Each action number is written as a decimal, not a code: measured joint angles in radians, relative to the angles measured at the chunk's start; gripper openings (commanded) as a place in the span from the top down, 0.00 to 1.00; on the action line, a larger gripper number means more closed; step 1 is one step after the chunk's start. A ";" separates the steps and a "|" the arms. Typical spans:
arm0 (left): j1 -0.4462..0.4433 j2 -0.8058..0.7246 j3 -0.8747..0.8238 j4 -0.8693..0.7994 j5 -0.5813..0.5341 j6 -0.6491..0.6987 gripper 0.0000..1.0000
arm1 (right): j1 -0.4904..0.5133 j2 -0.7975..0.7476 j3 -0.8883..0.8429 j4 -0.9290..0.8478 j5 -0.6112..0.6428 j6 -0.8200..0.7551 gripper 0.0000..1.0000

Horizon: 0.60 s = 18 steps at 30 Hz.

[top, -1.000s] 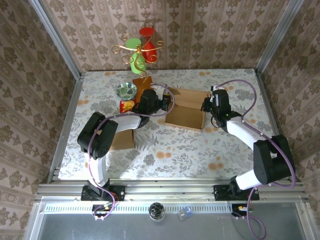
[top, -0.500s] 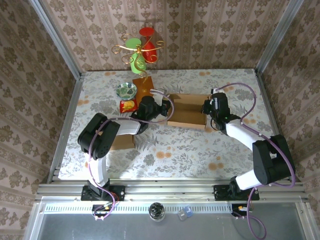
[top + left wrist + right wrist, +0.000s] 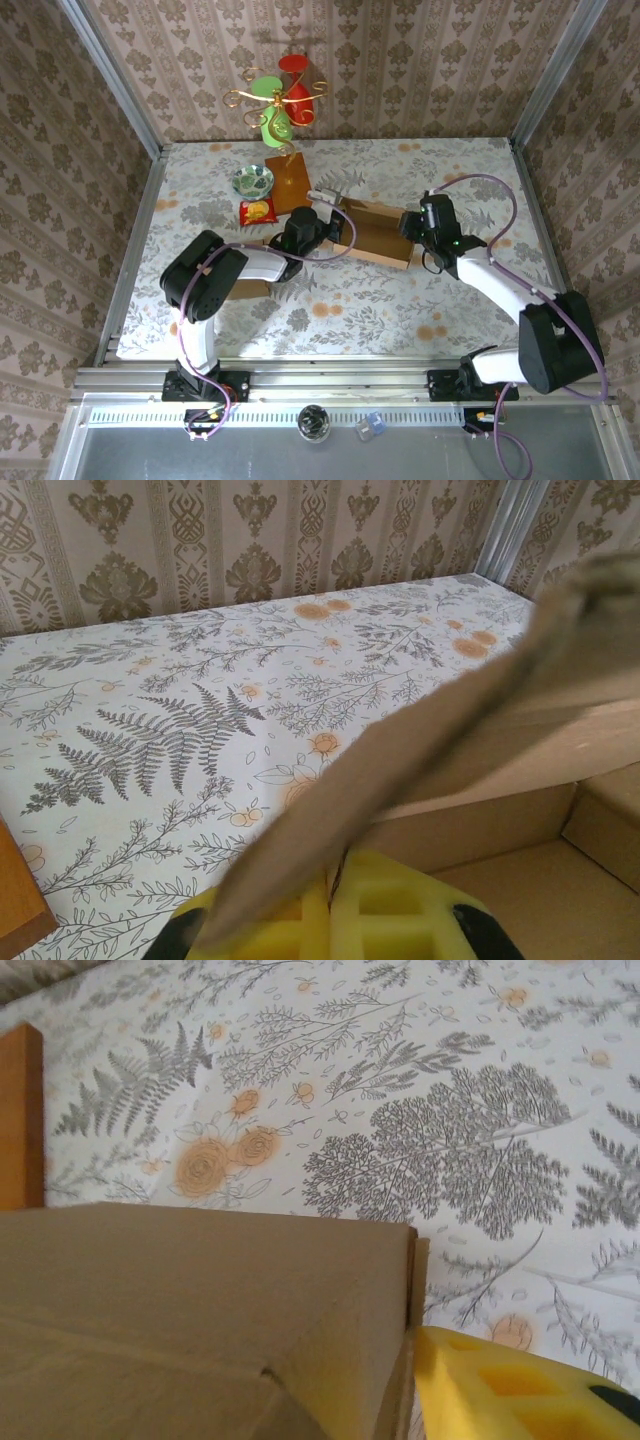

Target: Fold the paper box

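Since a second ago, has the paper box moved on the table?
Yes. The paper box has slid toward the near edge, farther from the green bowl.

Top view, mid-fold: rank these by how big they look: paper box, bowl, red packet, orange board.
1. paper box, partly covered by the arms
2. orange board
3. bowl
4. red packet
The bowl and the packet are a close call. All four lie at a similar depth on the table.

No legible text, label or number anywhere.
The red snack packet (image 3: pixel 257 211), at ten o'clock from the cardboard box (image 3: pixel 375 232), bears printing too small to read; the box's faces are plain brown.
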 measured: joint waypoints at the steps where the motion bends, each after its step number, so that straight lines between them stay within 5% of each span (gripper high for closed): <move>1: -0.007 0.000 -0.003 0.004 -0.014 0.003 1.00 | 0.000 -0.021 0.000 -0.019 -0.007 0.023 0.40; 18: -0.069 0.000 -0.024 0.031 -0.148 0.042 1.00 | 0.010 -0.344 -0.020 -0.264 -0.152 0.478 0.32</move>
